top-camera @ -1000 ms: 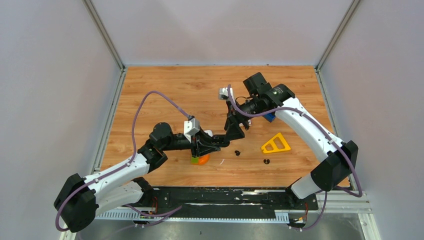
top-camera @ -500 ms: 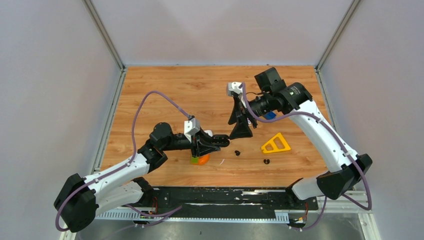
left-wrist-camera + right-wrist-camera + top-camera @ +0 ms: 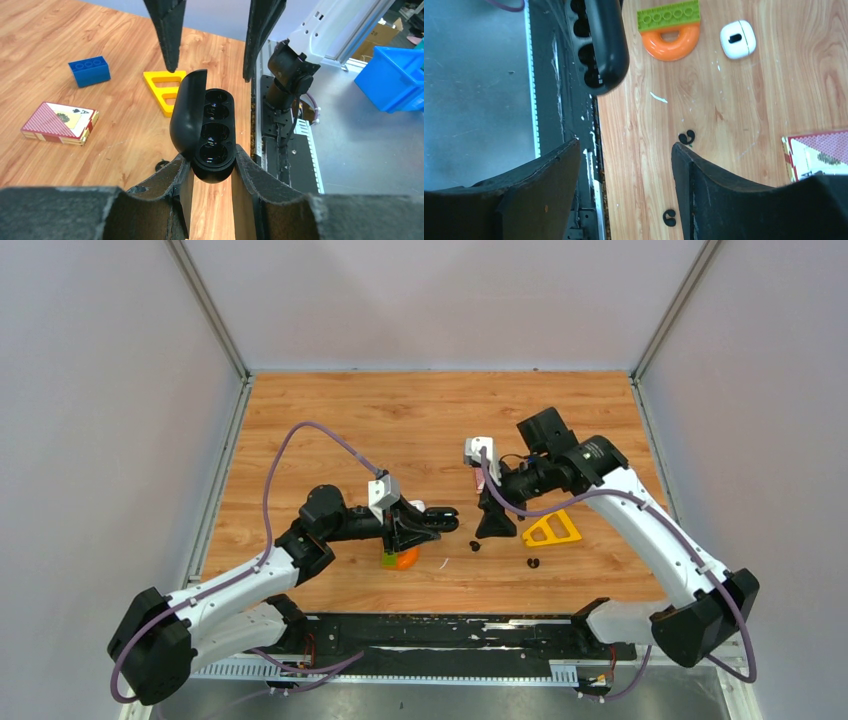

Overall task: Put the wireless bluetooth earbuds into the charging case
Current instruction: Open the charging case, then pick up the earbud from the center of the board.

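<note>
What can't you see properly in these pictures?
- Left wrist view: the pockets of the black charging case are too dark to tell whether they are empty.
- Left wrist view: a black earbud is partly hidden behind the left gripper.
- Right wrist view: the card deck is cut off by the picture's edge and the right gripper.
- Top view: the orange ring lies partly under the left gripper.
- No view shows the white earbuds.

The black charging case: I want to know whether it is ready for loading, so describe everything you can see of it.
The black charging case is a glossy, rounded plastic shell, hinged open, its lid swung to one side. Round wells in its body look empty. The left gripper is shut on one end, holding it above the wooden table; nothing else touches it.
</note>
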Robot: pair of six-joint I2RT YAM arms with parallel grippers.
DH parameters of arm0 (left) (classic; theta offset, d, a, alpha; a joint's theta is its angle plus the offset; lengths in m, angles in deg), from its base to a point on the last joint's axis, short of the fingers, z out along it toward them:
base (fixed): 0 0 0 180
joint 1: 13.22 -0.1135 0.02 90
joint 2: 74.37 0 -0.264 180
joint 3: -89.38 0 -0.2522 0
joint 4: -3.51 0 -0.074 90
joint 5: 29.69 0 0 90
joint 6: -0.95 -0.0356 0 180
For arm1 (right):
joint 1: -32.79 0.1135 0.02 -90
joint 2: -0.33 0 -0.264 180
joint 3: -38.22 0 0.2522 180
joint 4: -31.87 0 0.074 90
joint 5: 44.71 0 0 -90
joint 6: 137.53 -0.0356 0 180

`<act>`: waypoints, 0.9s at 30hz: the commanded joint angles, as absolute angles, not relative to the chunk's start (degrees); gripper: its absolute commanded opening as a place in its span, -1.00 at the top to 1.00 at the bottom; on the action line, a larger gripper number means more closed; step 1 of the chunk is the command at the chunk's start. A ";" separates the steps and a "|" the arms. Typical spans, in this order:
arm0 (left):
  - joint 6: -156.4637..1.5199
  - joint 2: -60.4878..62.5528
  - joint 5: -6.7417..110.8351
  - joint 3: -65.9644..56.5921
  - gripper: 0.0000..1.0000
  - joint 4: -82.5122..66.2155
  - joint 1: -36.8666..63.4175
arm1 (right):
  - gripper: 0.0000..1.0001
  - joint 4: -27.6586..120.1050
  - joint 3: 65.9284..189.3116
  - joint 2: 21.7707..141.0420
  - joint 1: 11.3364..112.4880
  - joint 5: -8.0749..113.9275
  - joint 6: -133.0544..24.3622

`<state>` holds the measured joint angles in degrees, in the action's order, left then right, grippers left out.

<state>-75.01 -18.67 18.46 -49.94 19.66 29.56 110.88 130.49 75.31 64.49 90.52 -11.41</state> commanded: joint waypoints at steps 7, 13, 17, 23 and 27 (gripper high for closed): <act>-75.28 -22.26 21.08 -48.92 1.00 18.41 29.75 | -0.23 108.13 120.96 72.97 53.57 95.21 -7.12; -75.45 -23.28 21.16 -48.92 1.00 17.81 29.76 | -0.05 112.81 120.34 80.21 43.12 99.86 -7.48; -75.47 -23.72 20.98 -48.82 1.00 17.69 29.77 | -0.01 109.63 116.52 81.46 42.81 87.88 -11.40; -74.91 -23.51 20.56 -48.86 1.00 18.44 29.75 | -0.04 103.77 115.27 86.26 43.00 85.97 -18.68; -74.99 -23.44 20.58 -48.91 1.00 18.23 29.75 | -0.05 103.22 118.19 93.41 44.96 85.23 -19.32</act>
<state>-75.03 -22.74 20.74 -49.94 17.25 29.56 106.75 115.14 88.11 43.27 86.65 -16.29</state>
